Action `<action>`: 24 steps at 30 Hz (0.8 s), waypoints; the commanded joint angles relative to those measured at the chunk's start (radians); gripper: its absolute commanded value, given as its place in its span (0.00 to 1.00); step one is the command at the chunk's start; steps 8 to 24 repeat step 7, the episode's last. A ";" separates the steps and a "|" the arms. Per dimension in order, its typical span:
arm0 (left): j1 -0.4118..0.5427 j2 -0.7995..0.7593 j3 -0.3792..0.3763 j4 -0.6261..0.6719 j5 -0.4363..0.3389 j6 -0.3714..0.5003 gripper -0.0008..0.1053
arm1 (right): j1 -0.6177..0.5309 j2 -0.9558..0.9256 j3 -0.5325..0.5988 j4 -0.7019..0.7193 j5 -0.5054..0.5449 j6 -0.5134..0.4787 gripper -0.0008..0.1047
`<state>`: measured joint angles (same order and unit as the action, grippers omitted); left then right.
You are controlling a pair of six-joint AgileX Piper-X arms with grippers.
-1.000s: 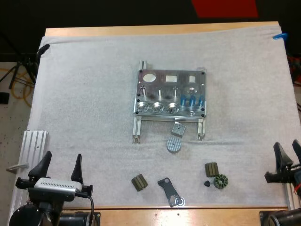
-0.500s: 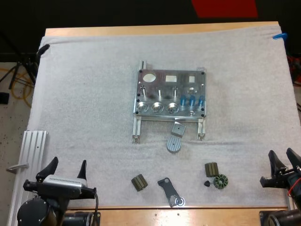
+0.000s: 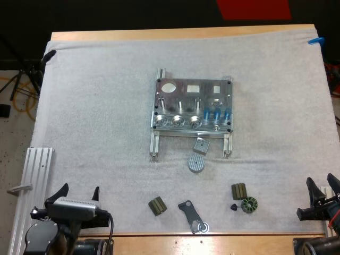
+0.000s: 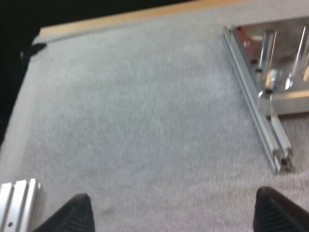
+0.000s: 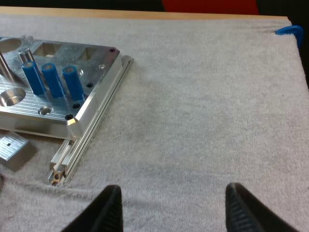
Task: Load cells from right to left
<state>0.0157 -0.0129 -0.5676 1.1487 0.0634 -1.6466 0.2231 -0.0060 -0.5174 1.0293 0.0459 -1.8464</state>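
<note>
Shiny machined metal fixture (image 3: 192, 106), nubbly cloth mat (image 3: 95, 106)

Ribbed grey disc (image 3: 196, 163), small metal block (image 3: 201, 145) and dark bracket (image 3: 190, 213) lie on the mat (image 3: 95, 106).

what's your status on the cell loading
Left gripper open, right gripper open, both empty at near edge. Three blue cells upright at fixture's right end. Metal block, ribbed disc loose beside fixture.
</note>
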 commanded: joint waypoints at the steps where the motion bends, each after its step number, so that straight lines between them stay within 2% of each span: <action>1: 0.002 -0.141 0.009 -0.005 -0.015 -0.002 0.64 | -0.004 -0.020 -0.010 0.001 -0.006 -0.013 0.46; 24: 0.002 -0.141 0.009 -0.014 -0.009 0.000 0.64 | -0.004 -0.020 -0.026 0.035 -0.006 -0.013 0.46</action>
